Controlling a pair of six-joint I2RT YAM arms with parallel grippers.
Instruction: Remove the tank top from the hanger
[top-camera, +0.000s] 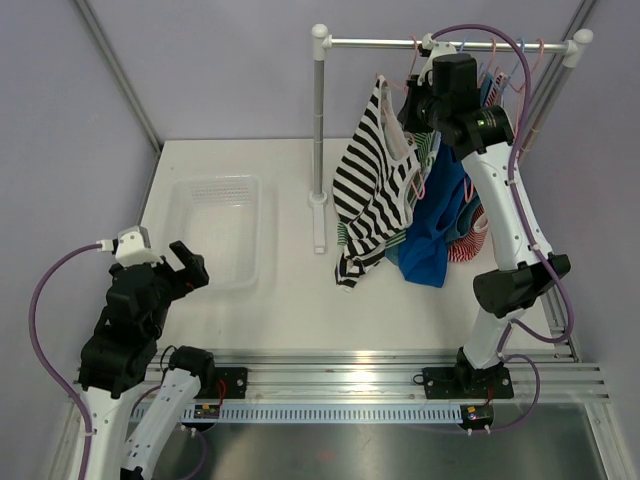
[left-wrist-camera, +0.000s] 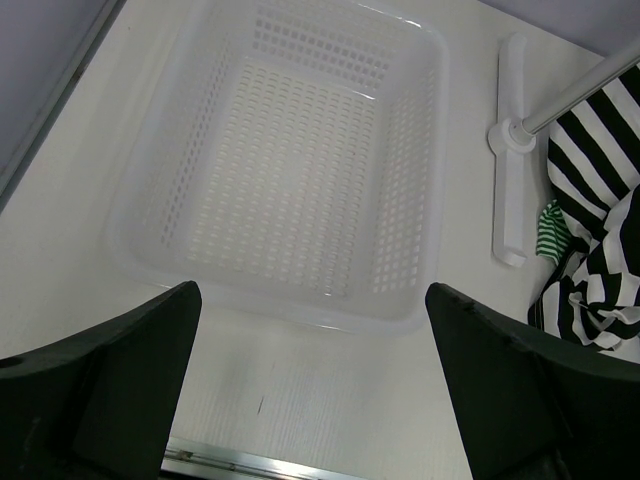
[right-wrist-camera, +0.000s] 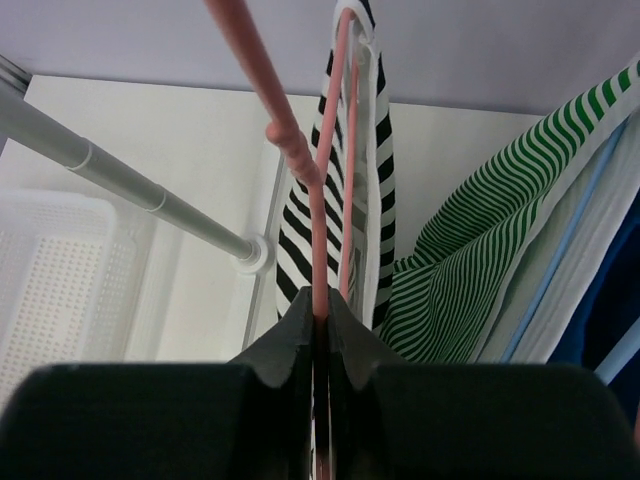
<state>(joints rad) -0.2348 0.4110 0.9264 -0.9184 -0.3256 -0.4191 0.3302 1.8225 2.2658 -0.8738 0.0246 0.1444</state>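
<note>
The right end effector (right-wrist-camera: 320, 316) is clamped on the pink hanger (right-wrist-camera: 316, 240), which seemingly carries the striped tank top (top-camera: 365, 185). The left end effector (left-wrist-camera: 312, 298) gapes wide, with the basket (left-wrist-camera: 412, 150) at its twelve o'clock.

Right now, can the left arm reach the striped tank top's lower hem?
Probably yes. The left arm, jaws open, sits by the white basket, and part of the basket, then bare table, lies between it and the striped tank top, whose hem hangs low. The rack foot looks just off that line.

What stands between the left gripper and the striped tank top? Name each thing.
The basket and the rack foot with its post lie between the open left gripper and the striped tank top. Nothing else shows.
</note>
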